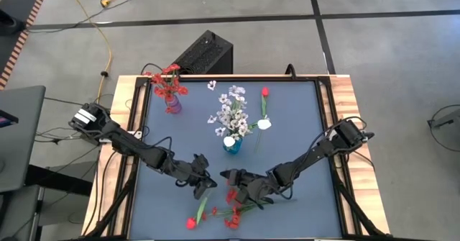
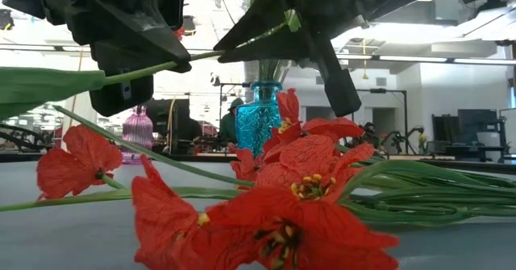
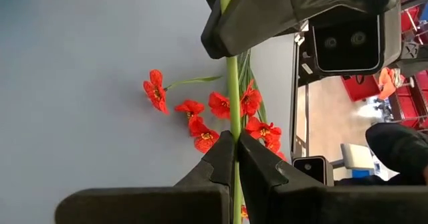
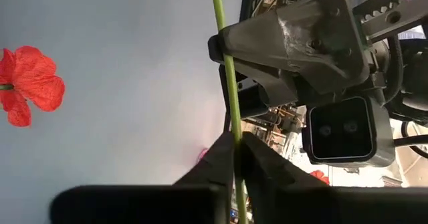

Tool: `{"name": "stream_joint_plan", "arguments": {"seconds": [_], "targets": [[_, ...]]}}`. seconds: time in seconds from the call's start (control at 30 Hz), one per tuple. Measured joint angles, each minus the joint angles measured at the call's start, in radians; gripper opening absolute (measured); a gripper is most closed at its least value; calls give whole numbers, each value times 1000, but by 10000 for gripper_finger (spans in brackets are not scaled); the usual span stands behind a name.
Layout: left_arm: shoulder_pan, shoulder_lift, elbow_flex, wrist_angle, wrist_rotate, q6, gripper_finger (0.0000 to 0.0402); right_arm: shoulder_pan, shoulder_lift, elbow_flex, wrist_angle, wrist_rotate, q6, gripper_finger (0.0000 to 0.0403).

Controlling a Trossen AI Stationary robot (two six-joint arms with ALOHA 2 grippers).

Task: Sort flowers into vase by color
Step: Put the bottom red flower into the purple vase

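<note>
Nearest the front edge of the tabletop, a loose bunch of red flowers lay flat, with a single red bloom a little apart toward the left arm's side.

Just behind the bunch, both end effectors met over one green stem. Left end effector: fingers closed on the stem, pinching it between the tips. Right end effector: fingers likewise closed on the same stem, a short way along it. The stem ran straight between the two grips, held clear above the tabletop in the low view. Its bloom was red, at the end beyond the left grip.

Mid-tabletop, a blue vase stood upright holding white flowers. Just beside it toward the right arm's side, a single red-tipped stem lay flat with a white bloom at its lower end.

At the far left corner, a purple vase stood upright with red blooms in it. A small white bloom lay loose between the two vases, near the far edge.
</note>
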State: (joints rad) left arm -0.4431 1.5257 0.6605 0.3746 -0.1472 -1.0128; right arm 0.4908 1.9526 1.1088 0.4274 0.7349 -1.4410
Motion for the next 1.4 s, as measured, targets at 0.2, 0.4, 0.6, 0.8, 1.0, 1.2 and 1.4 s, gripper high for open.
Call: {"name": "stream_joint_plan", "arguments": {"seconds": [0.2,0.4,0.6,0.8,1.0,1.2,1.4], "targets": [[-1,0,0,20,12,100,13,17,-1,0,-33,-15,13,23],[20,-13,1,44,1,238,56,35,-24,-2,-174,-140,176,23],[33,-57,1,34,5,452,97,11,-142,-1,-393,-334,520,22],[20,-77,2,46,-66,685,134,-59,-315,-59,-448,-654,822,22],[14,-75,1,82,-201,813,152,-137,-458,-272,-65,-848,1014,22],[-10,-75,1,288,-254,1063,154,-181,-463,-472,447,-857,1240,22],[-7,-75,1,510,-209,1209,154,-213,-440,-490,499,-792,1341,22]]}}
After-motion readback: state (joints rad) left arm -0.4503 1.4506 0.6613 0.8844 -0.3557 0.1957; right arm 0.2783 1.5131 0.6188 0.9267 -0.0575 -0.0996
